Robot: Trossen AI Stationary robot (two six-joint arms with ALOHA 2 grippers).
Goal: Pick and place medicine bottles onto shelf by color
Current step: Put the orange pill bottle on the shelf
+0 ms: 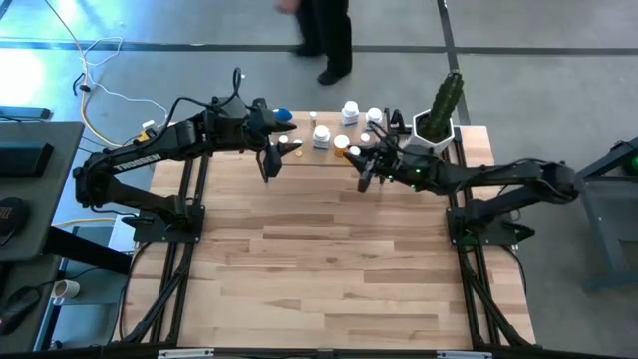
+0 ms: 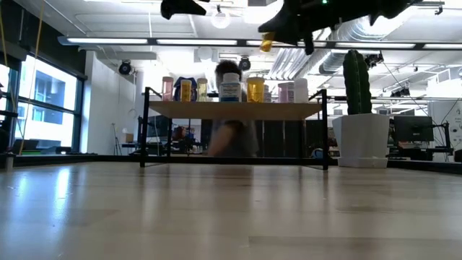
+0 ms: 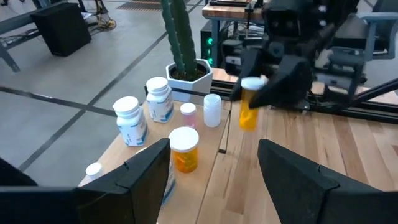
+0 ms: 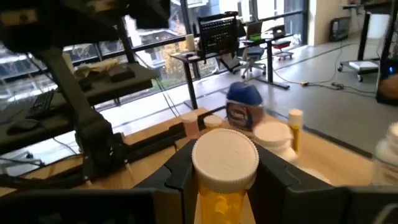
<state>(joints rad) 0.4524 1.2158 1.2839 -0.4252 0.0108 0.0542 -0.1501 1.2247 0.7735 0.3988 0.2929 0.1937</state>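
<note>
The shelf [image 2: 303, 110] stands at the table's far edge, and several medicine bottles stand upright on it: white blue-labelled ones [image 3: 130, 121], an orange one [image 3: 185, 149], a pinkish one [image 3: 187, 114], and a blue-lidded jar [image 4: 244, 106]. My right gripper [image 1: 367, 172] hovers just in front of the shelf, above the tabletop, shut on an orange bottle with a white cap [image 3: 248, 106]. My left gripper [image 1: 271, 165] hangs open to the left of it, level with the shelf's left part, with nothing between its fingers [image 3: 149, 165]. My right gripper pinches the orange bottle between its two fingers [image 4: 277, 177], at the white cap [image 4: 225, 158] and the neck just below it. The fingers lie about level, coming from the table's right side. The bottle stands upright, its orange body [image 3: 247, 118] below the fingers, lifted clear of table and shelf.
A cactus in a white pot [image 1: 439, 118] stands at the shelf's right end, close to my right arm. A person [image 1: 324, 35] stands beyond the table's far edge. The wide plank tabletop [image 1: 319, 259] stretches toward the near edge.
</note>
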